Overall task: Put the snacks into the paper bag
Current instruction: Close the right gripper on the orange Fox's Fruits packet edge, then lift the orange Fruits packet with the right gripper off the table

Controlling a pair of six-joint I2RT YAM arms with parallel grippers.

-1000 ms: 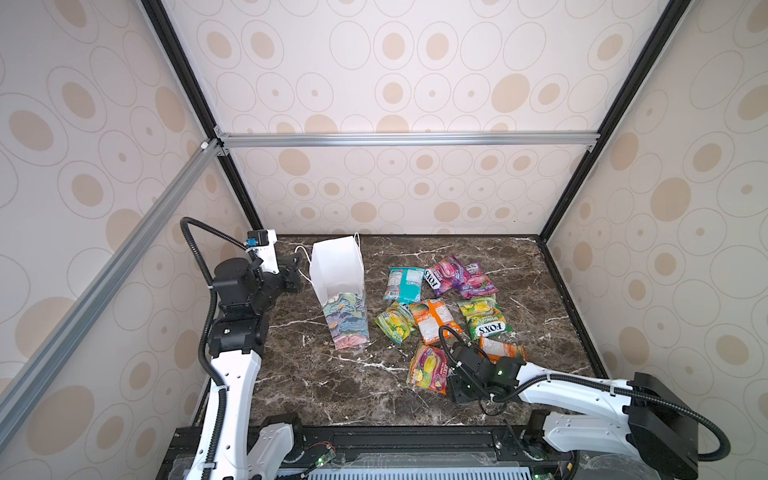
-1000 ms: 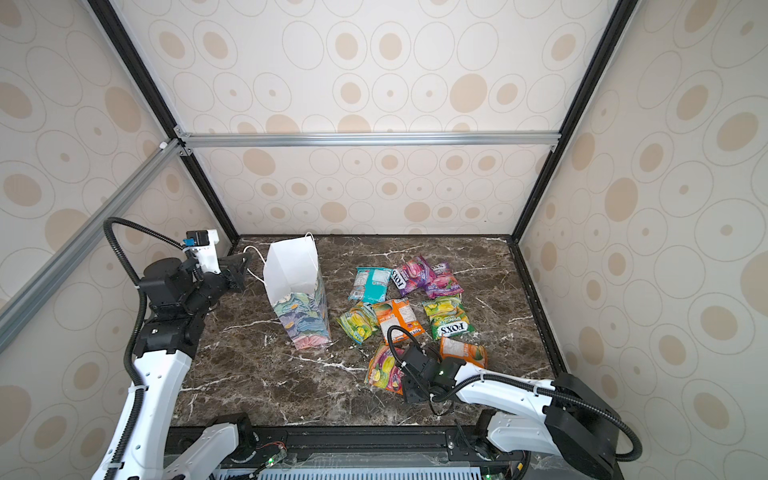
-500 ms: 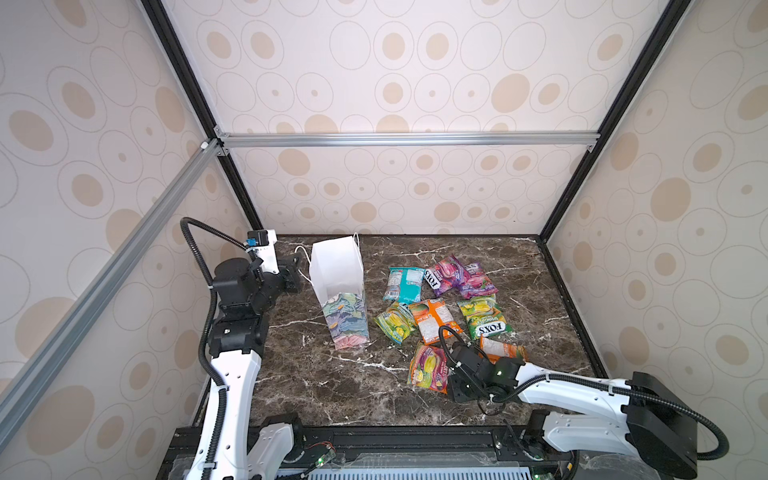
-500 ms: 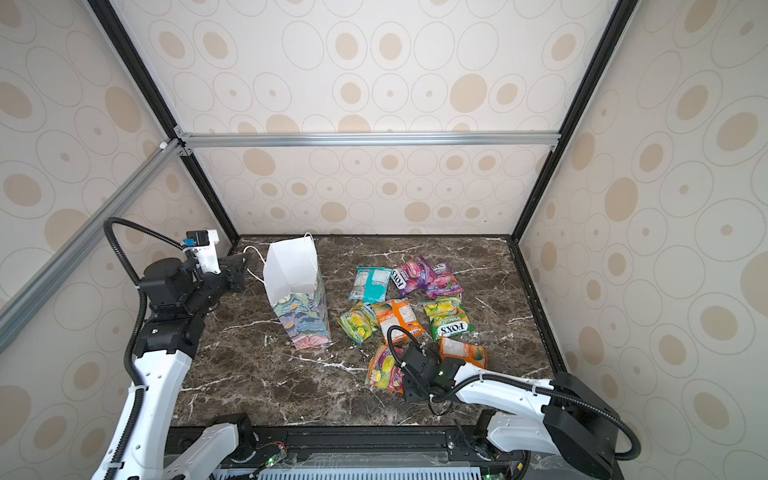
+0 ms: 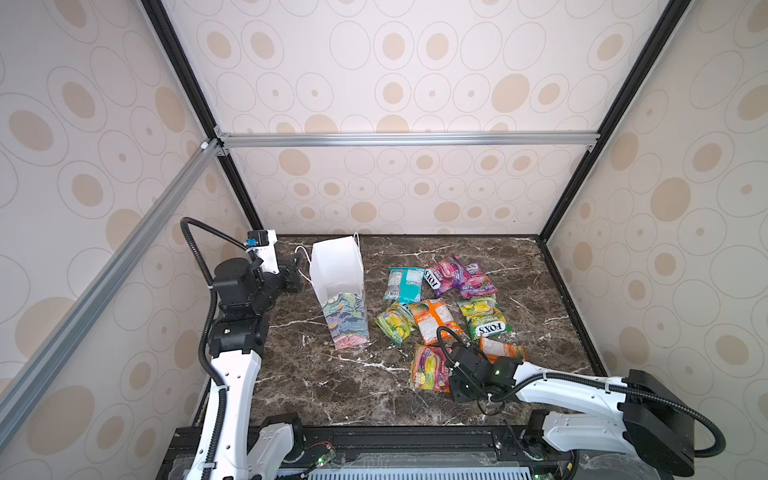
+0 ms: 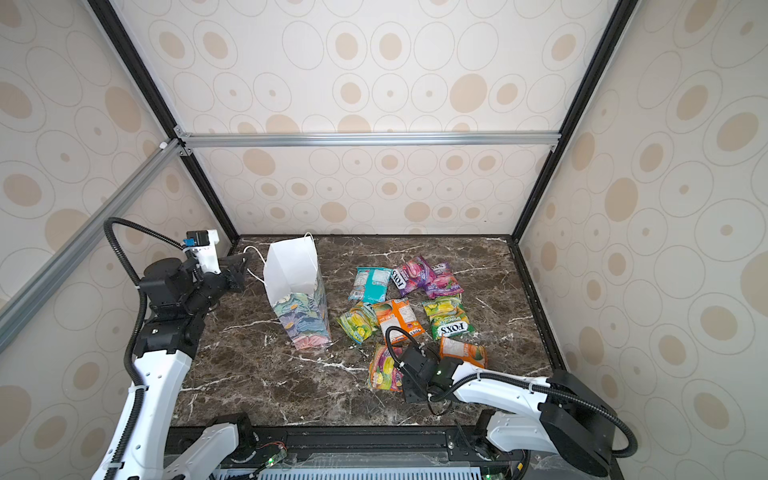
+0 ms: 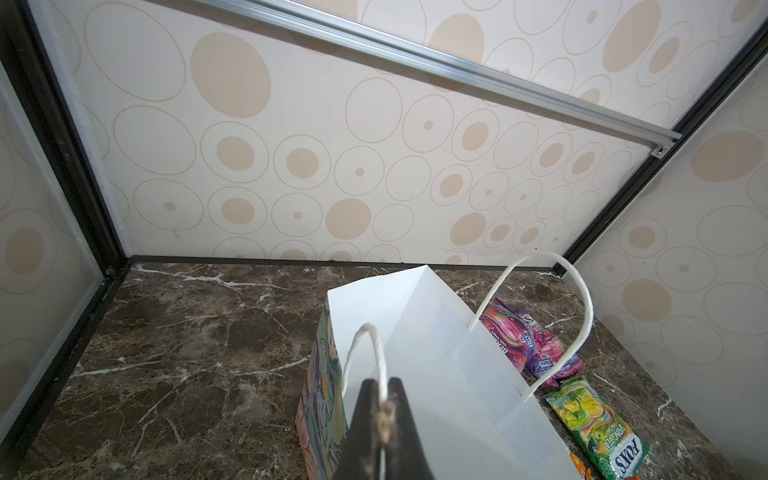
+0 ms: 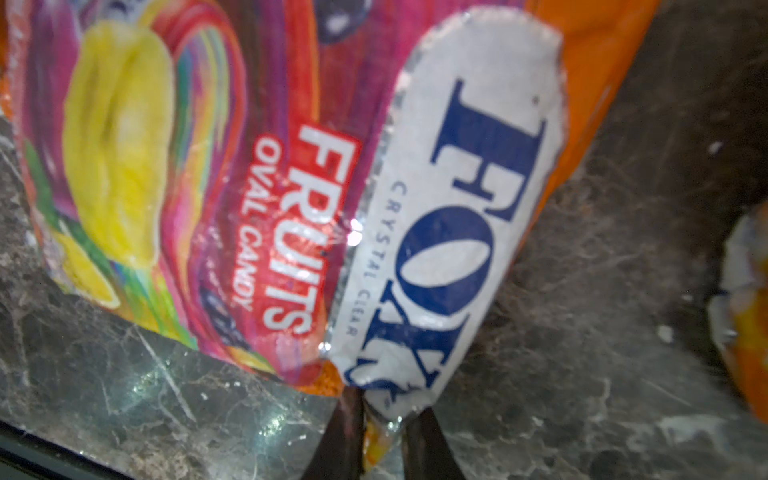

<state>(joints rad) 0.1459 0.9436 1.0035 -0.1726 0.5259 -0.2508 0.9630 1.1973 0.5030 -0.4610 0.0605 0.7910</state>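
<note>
Right claw: I am pinching a corner of the FOX'S Fruits packet, which is lying low and right of centre in both top views.
Left claw: I am clamping the white cord handle of the paper bag.
Bag: standing upright left of centre, mouth gaping open.
Other FOX'S packets: lying right of the bag on the marble tabletop.

White arm links, black joints, ribbed black cables, dark wedge-fingered left hand.
</note>
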